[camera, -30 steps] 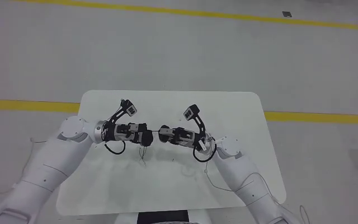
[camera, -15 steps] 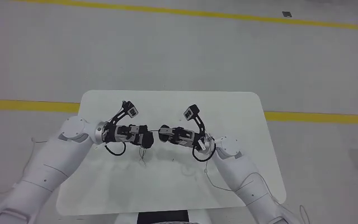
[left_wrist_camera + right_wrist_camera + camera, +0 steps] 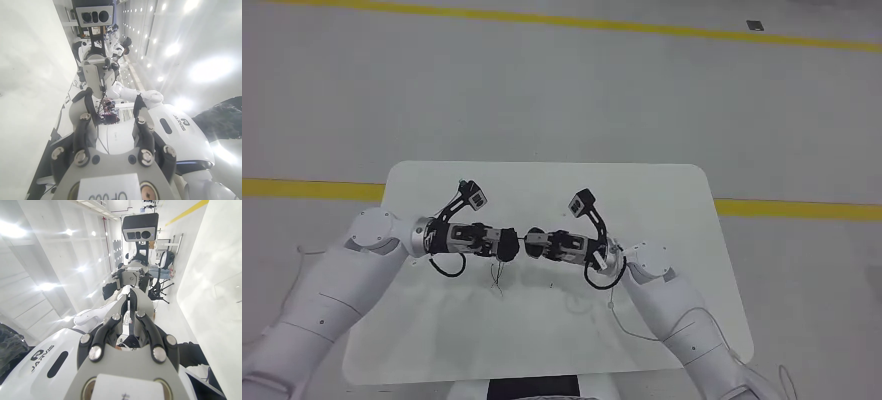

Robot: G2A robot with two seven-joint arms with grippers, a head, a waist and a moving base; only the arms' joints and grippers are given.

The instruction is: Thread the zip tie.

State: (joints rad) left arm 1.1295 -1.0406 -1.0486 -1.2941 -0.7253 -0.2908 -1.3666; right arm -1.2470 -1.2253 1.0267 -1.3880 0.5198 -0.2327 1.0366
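Above the middle of the white table my two grippers face each other tip to tip. My right gripper has its fingers pressed nearly together on a thin black zip tie. The strip runs from it toward my left gripper. That one stands open with its fingers wide apart, and the strip passes close beside one finger. In the left wrist view the right gripper sits just beyond my own fingertips.
A few thin dark strands lie on the table below the left gripper. A thin pale cable trails beside the right arm. The far half of the table is bare.
The two grippers have slightly narrowed the gap between them; a short stretch of strip still shows between their tips.
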